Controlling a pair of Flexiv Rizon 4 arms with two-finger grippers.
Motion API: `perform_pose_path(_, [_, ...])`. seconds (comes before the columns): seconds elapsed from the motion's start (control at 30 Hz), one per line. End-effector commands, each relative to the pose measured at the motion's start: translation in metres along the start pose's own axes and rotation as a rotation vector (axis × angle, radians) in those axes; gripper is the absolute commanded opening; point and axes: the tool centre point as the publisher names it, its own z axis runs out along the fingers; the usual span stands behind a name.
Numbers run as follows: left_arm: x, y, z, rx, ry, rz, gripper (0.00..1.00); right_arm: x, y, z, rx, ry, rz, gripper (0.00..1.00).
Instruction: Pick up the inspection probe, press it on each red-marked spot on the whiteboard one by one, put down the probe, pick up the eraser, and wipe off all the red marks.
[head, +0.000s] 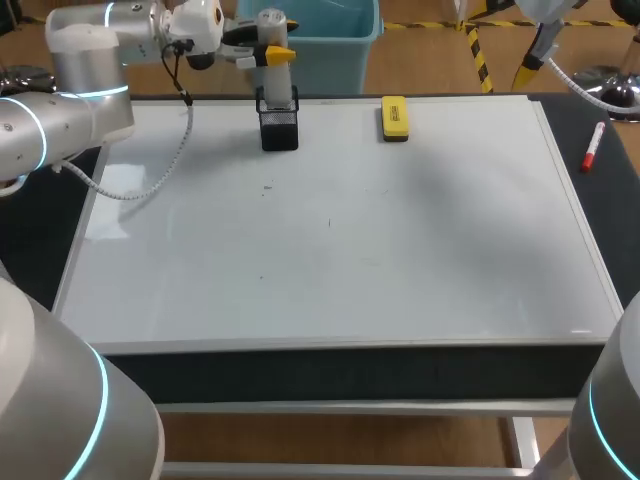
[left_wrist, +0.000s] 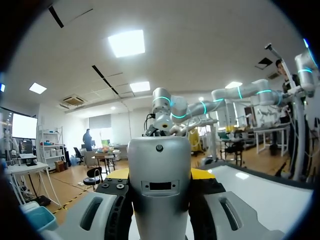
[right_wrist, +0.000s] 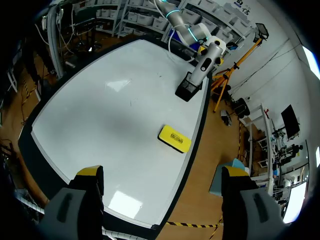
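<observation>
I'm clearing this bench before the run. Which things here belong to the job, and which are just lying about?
Job:
inspection probe, held by the left gripper at the black holder
eraser
whiteboard

Lying about:
red marker, on the dark surface beside the whiteboard

Setting: robotics laboratory. Evidence: two grey robot arms with glowing blue rings, left arm (head: 70, 85) and right arm (head: 612, 405), at a black-edged table (head: 350, 368); whiteboard (head: 400, 250) laid flat; red-and-white marker (head: 593, 146) alongside.
</observation>
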Motion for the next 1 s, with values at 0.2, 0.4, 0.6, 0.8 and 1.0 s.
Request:
perform_pose_path(0.2, [-0.011,0.016,-0.004,0.004,0.007,-0.013,0.0,0.0,0.0,-0.001,0.003,0.003,-0.001,1.0])
perform_pose_path(0.4, [-0.012,0.029,-0.004,0.005,0.002,-0.044,0.0,0.0,0.0,-0.001,0.003,0.003,-0.001,1.0])
perform_pose_path(0.6, [-0.012,0.04,-0.002,0.001,0.002,-0.064,0.0,0.0,0.0,-0.001,0.003,0.003,-0.001,1.0])
perform_pose_path(0.8, [-0.013,0.05,-0.003,-0.008,0.002,-0.065,0.0,0.0,0.0,-0.001,0.003,0.003,-0.001,1.0])
perform_pose_path(1.0, [-0.011,0.058,-0.004,-0.015,-0.001,-0.067,0.0,0.0,0.0,-0.001,0.003,0.003,-0.001,1.0])
